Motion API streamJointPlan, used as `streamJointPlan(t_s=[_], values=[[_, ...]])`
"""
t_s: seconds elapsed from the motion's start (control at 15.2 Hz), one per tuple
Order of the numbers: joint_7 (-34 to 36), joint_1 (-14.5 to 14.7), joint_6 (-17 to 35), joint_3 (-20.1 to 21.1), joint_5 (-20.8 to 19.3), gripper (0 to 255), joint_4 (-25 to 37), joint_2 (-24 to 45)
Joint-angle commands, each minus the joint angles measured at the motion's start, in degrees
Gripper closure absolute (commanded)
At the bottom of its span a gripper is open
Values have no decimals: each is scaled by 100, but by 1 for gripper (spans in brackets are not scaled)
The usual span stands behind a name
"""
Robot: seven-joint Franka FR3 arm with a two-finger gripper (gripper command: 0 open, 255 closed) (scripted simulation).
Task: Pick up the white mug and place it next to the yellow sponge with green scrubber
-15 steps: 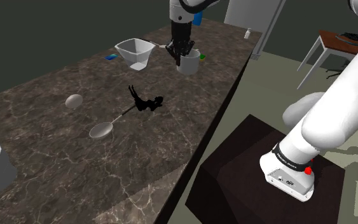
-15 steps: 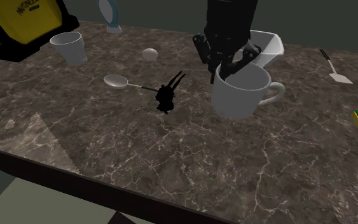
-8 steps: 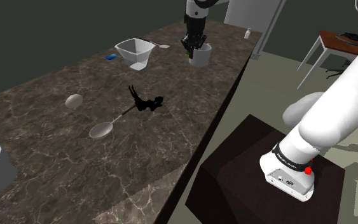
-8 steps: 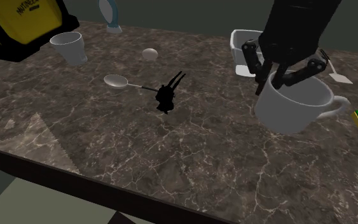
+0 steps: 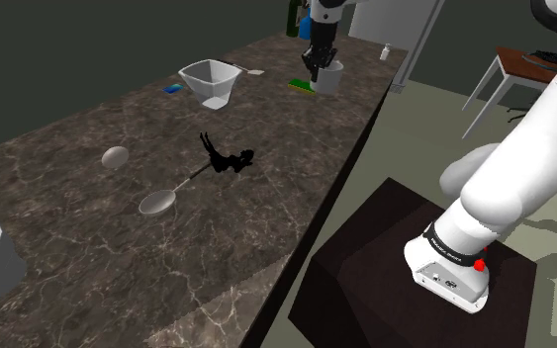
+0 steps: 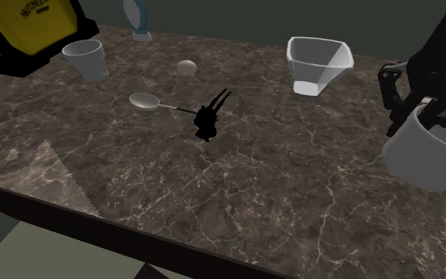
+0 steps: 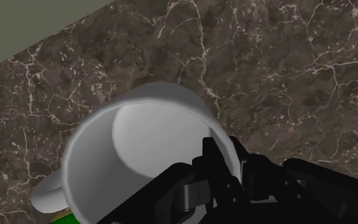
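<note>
The dark marbled bench (image 5: 88,129) runs away from the stand, and the white arm (image 5: 523,148) stretches long towards its far end, wrist pointing down. There the white mug (image 5: 326,77) hangs from the tool (image 5: 318,61), which is clamped narrow on the mug's rim; it seems just clear of the surface. The green-topped sponge (image 5: 301,85) lies just beside the mug on its handle side, away from the bench's stand-side edge, so a short straight lowering should do

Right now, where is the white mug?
The white mug hangs from the pincer, clasped by its rim, over the far end of the marbled counter in the shoulder view, right beside the green-topped sponge.
</note>
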Motion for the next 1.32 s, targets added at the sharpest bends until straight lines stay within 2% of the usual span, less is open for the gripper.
streamJointPlan(t_s=[0.0, 0.4, 0.73, 0.99, 1.25], values=[[-242, -126, -46, -108, -12, 255, 184, 125], [-945, -517, -177, -411, -24, 255, 858, 632], [-1502, -844, -376, -621, -4, 255, 1661, 1205], [-1924, -1111, -626, -756, 31, 255, 2510, 1782], [-2323, -1387, -1006, -860, 78, 255, 3645, 2517]])
